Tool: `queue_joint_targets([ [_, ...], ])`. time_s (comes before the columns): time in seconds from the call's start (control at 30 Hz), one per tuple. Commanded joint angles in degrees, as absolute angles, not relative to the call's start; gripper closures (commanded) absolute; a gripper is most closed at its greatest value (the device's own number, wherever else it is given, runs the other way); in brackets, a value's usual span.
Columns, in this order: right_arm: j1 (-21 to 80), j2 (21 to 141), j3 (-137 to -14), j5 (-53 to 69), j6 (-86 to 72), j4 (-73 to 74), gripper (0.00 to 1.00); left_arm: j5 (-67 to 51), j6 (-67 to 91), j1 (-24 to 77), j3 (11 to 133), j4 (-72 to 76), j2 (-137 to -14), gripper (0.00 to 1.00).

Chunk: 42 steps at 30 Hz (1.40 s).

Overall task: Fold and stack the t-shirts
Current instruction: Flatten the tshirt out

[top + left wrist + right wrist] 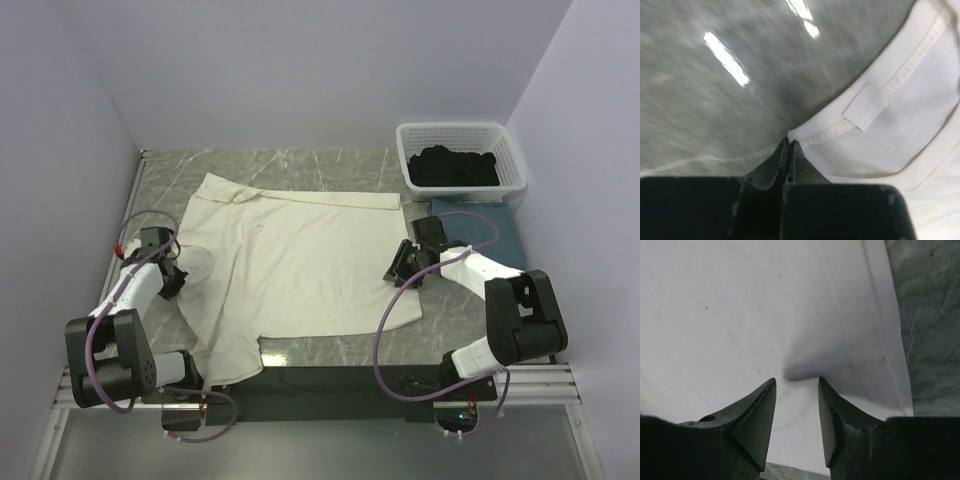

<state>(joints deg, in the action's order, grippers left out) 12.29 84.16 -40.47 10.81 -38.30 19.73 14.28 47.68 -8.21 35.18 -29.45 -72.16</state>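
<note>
Left gripper [789, 150] has its jaws pressed fully together, and their tips meet right at the edge of the neckline of the cream-white t-shirt [300, 260]. It looks as if they pinch that edge, though the cloth between them is too thin to be seen for certain. In the overhead view this gripper sits at the left of the frame, beside the shirt's collar.

Right gripper [797, 390] stands about half open and holds nothing. Its tips hover just over the cream cloth near the shirt's right edge, at either side of a small raised pucker. I cannot tell whether they touch the fabric.

By my reading the task is at its very start. The cream-white t-shirt lies spread nearly flat across the middle of the table [300, 160], with only its top edge turned over along the side from sleeve to hem and no real fold made. The slate-blue t-shirt [490, 225] lies at the right of the frame, below the white basket [460, 130] and partly hidden by the right arm; it looks flat, but I cannot tell how it is folded. The black t-shirt [455, 165] is bunched inside the basket at the upper right.

Left to do: fold the cream shirt, bring the black one out and fold it, and stack all three.
</note>
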Motion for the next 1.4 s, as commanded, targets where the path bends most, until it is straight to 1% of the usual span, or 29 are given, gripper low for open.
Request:
queue_joint_targets([
  [0.0,10.37,84.55,-37.88,6.33,-37.97,20.92,0.53,20.74,42.72,-13.52,40.33,-31.29,-72.07,0.99],
  [0.17,9.67,84.20,-38.14,6.24,-37.62,20.83,0.53,22.24,39.99,-15.38,42.19,-29.27,-74.35,0.99],
  [0.2,9.75,84.11,-38.49,5.81,-37.44,21.09,0.53,21.98,39.82,-15.38,42.45,-28.83,-74.79,0.97],
  [0.23,9.76,83.94,-38.84,5.54,-37.09,21.44,0.53,21.80,39.55,-15.38,42.54,-28.05,-75.14,0.94],
  [0.5,9.67,82.36,-41.39,1.50,-35.33,24.17,0.53,24.52,38.23,-15.29,44.99,-26.28,-77.61,0.88],
  [0.57,9.75,80.95,-42.18,0.36,-34.63,24.43,0.53,24.26,38.41,-15.38,45.96,-26.63,-77.35,0.82],
  [0.6,9.67,80.25,-42.54,0.09,-34.54,24.52,0.53,23.04,38.41,-15.38,46.92,-26.72,-76.91,0.78],
  [0.63,9.75,78.85,-42.97,0.09,-33.93,24.61,0.53,22.16,38.41,-15.38,47.37,-26.63,-76.21,0.63],
  [0.7,9.84,77.44,-44.37,0.09,-33.05,24.70,0.53,20.22,38.58,-15.29,48.77,-26.46,-73.49,0.47],
  [0.73,9.76,76.30,-44.91,0.09,-32.26,24.96,0.53,18.21,38.58,-15.12,49.30,-26.46,-72.61,0.37],
  [0.8,9.84,75.50,-47.18,0.09,-31.47,25.57,0.52,16.36,38.85,-14.68,51.40,-27.76,-70.76,0.32],
  [0.83,10.19,75.06,-47.89,0.09,-30.77,25.66,0.52,14.26,39.11,-14.33,52.02,-28.30,-70.06,0.27],
  [0.93,10.46,75.06,-50.62,-0.36,-30.24,25.66,0.52,10.04,40.86,-12.92,54.40,-29.09,-69.00,0.18],
  [1.03,11.25,75.58,-51.94,1.75,-30.67,23.83,0.52,5.99,43.23,-11.60,56.24,-27.17,-69.34,0.16],
  [1.13,12.48,76.28,-51.77,3.95,-31.37,21.02,0.52,2.03,44.99,-11.34,58.70,-24.27,-72.32,0.17],
  [1.2,13.18,76.81,-52.03,4.83,-31.73,19.70,0.52,0.97,44.56,-11.34,62.11,-22.95,-76.54,0.21],
  [1.27,13.62,77.78,-52.21,5.62,-31.90,18.38,0.52,0.88,43.07,-11.34,64.59,-19.97,-81.81,0.27],
  [1.3,13.80,78.04,-52.29,5.45,-31.90,17.06,0.53,0.62,42.37,-11.34,66.86,-18.65,-83.83,0.32],
  [1.37,13.80,79.10,-53.08,5.36,-32.34,17.22,0.53,0.27,40.96,-11.34,71.86,-16.88,-90.59,0.37],
])
